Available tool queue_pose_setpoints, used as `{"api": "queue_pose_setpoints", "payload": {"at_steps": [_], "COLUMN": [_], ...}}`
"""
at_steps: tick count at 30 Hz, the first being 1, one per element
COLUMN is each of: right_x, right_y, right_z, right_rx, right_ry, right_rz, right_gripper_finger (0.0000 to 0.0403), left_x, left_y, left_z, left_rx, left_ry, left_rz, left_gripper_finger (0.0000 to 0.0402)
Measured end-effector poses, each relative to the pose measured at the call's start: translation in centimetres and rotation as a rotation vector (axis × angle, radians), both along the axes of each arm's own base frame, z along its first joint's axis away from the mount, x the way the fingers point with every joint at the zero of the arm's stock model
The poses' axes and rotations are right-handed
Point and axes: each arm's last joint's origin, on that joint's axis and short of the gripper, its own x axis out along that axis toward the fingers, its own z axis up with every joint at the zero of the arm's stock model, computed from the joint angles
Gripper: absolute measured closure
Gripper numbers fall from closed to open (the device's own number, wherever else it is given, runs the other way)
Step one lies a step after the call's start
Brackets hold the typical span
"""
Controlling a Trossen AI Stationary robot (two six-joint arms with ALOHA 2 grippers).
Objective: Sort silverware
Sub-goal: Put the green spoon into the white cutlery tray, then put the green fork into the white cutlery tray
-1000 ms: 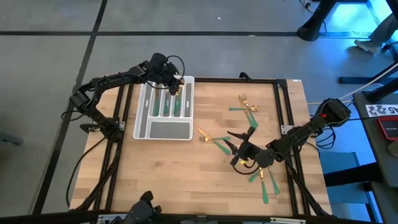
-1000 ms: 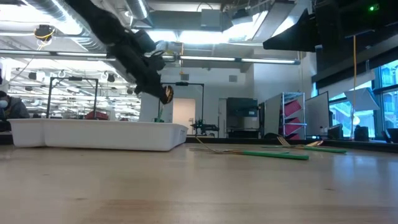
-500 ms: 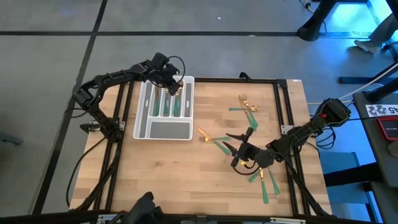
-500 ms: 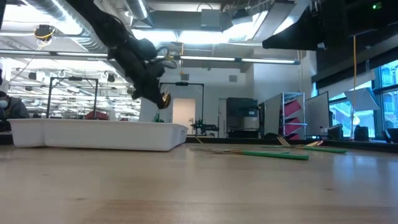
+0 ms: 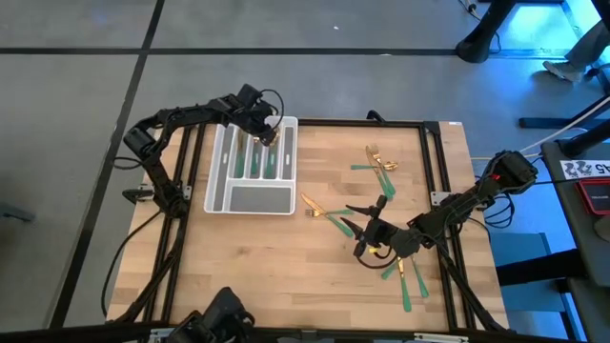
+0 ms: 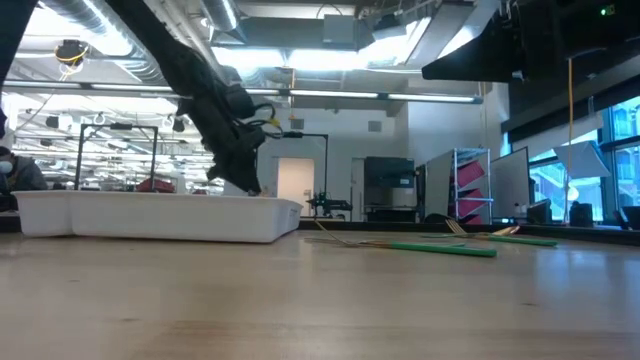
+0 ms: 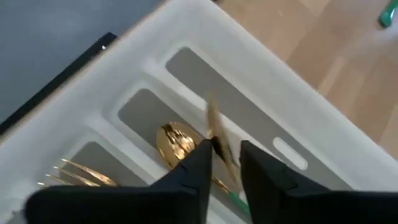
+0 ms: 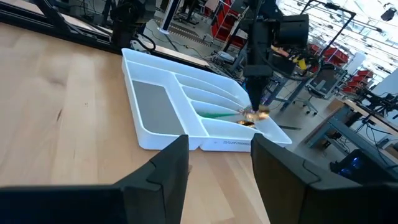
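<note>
The left tool (image 5: 268, 135) hangs over the far end of the white tray (image 5: 221, 195), low inside its rim; in the low view its tip (image 6: 248, 186) sits level with the tray's top edge (image 6: 150, 200). Its two dark fingers (image 7: 198, 167) stand a narrow gap apart, and a slim gold piece (image 7: 216, 127) lies blurred between them; whether they grip it I cannot tell. Just beyond the fingertips the tray's long slots run side by side, smooth moulded plastic with rounded corners: one slot beside the tool holds a gold spoon (image 7: 175, 140), the next a gold fork (image 7: 87, 173), and the slot on the other side shows bare grey. A green handle (image 7: 240, 203) shows right under the fingers. The tray's walls close in around this tool on three sides; open room lies upward.

To its right the pale wood surface (image 5: 324, 276) is bare between tray and silverware. The loose silverware (image 5: 377, 164) with shiny gold heads and thin green handles lies scattered around the right tool (image 5: 367, 240): some beyond it, a crossed pair (image 5: 327, 211) just beside it toward the tray, more green handles (image 5: 408, 284) behind it near the surface's front edge. The right tool hovers with its blocky dark fingers (image 8: 163, 167) partly open, holding nothing. A black frame rails the surface's edges.
</note>
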Motion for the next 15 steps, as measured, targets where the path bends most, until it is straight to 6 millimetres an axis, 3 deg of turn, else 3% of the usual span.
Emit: {"api": "queue_pose_setpoints", "payload": {"at_steps": [5, 9, 15], "right_x": [0.0, -0.3, -2.8], "right_y": [0.0, 0.0, 0.2], "right_z": [-0.1, 0.0, 1.6], "right_rx": [-0.007, -0.031, -0.031], "right_ry": [0.009, 0.025, 0.033], "right_rz": [-0.003, -0.014, -0.025], "right_gripper_finger": [0.0233, 0.0233, 0.0233], "left_x": [-0.5, -1.1, -0.3], "left_y": [0.1, -0.4, -4.3], "left_z": [0.9, 3.0, 7.3], "left_rx": [0.008, 0.052, 0.172], "left_ry": [-0.010, 0.010, -0.030], "left_rz": [0.050, 0.103, 0.038], "left_gripper_finger": [0.0270, 0.0254, 0.0269]}}
